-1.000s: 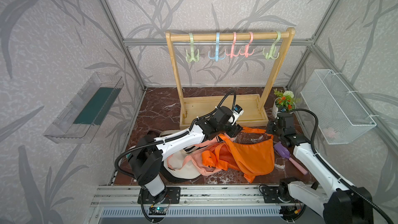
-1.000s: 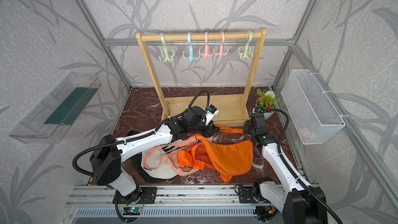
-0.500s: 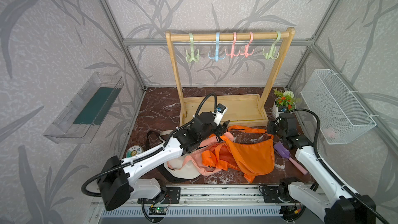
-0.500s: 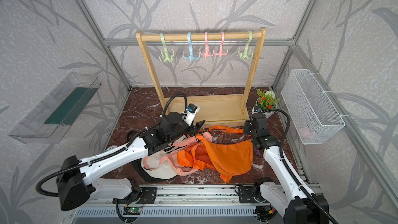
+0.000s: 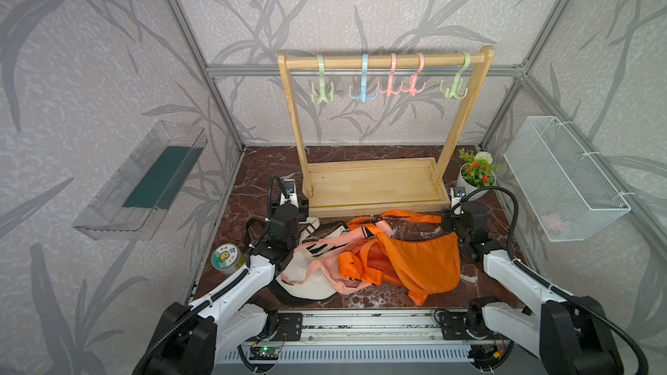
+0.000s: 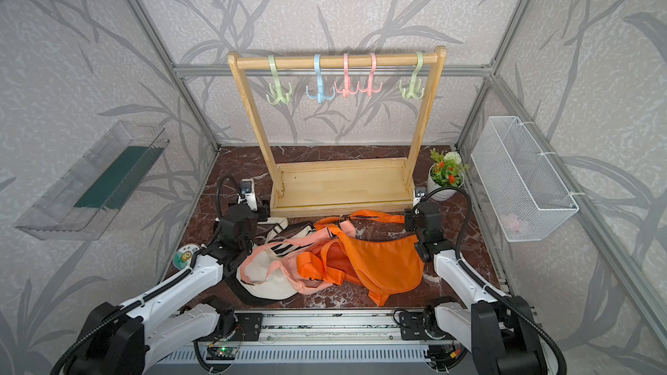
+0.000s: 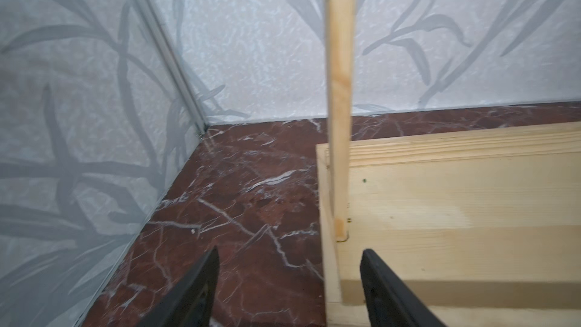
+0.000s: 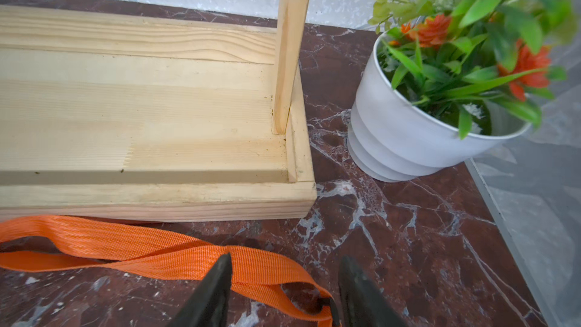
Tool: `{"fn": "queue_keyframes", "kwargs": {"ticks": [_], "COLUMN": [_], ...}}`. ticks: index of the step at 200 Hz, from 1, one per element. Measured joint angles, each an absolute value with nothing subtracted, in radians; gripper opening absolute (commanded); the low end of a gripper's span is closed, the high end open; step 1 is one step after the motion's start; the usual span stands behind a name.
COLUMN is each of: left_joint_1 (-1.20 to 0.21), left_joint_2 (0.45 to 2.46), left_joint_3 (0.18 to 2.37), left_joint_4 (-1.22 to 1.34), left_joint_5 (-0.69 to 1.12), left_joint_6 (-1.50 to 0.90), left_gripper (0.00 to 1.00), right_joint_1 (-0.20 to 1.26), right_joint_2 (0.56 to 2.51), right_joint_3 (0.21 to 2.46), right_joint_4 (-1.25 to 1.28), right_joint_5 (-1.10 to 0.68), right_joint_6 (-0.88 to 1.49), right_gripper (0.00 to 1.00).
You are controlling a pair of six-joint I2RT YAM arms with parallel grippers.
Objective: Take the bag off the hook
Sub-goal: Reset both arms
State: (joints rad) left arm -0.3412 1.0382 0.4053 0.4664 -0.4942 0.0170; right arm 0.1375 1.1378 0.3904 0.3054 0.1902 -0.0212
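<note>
The orange bag (image 5: 422, 265) lies on the marble floor in front of the wooden rack, piled with a pink bag (image 5: 321, 268) and a cream bag (image 5: 306, 283). The rail's hooks (image 5: 415, 84) all hang bare in both top views. My left gripper (image 7: 289, 251) is open and holds nothing; it hovers by the rack's left post (image 7: 339, 121). My right gripper (image 8: 286, 257) is open above the orange strap (image 8: 141, 250), which lies slack on the floor. In a top view the left gripper (image 6: 261, 209) and right gripper (image 6: 409, 216) flank the bags.
The rack's base tray (image 5: 371, 185) fills the middle back. A potted plant (image 5: 476, 174) stands at its right end. A round tin (image 5: 225, 257) sits by the left arm. A wire basket (image 5: 566, 182) and a clear shelf (image 5: 144, 182) hang on the side walls.
My left arm swung left, off the bags, to the rack's left post. Both grippers' jaws have spread wider. The right arm has barely moved.
</note>
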Motion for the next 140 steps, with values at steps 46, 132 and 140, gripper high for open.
{"fn": "queue_keyframes", "kwargs": {"ticks": [46,132,140], "left_joint_1": [-0.158,0.057,0.065], "left_joint_2": [1.165,1.469,1.496], "left_joint_3": [0.337,0.296,0.294], "left_joint_4": [0.625,0.94,0.973], "left_joint_5": [-0.469,-0.147,-0.116], "left_joint_6": [0.026,-0.054,-0.062], "left_gripper": [0.74,0.75,0.75], "right_joint_1": [0.138,0.138,0.138], "right_joint_2": [1.293,1.432,1.458], "right_joint_3": [0.352,0.336,0.323], "right_joint_4": [0.539,0.823,0.864], "right_joint_5": [0.151,0.034,0.025], "right_joint_6": [-0.088,-0.125,-0.127], "right_gripper": [0.56,0.57,0.57]}}
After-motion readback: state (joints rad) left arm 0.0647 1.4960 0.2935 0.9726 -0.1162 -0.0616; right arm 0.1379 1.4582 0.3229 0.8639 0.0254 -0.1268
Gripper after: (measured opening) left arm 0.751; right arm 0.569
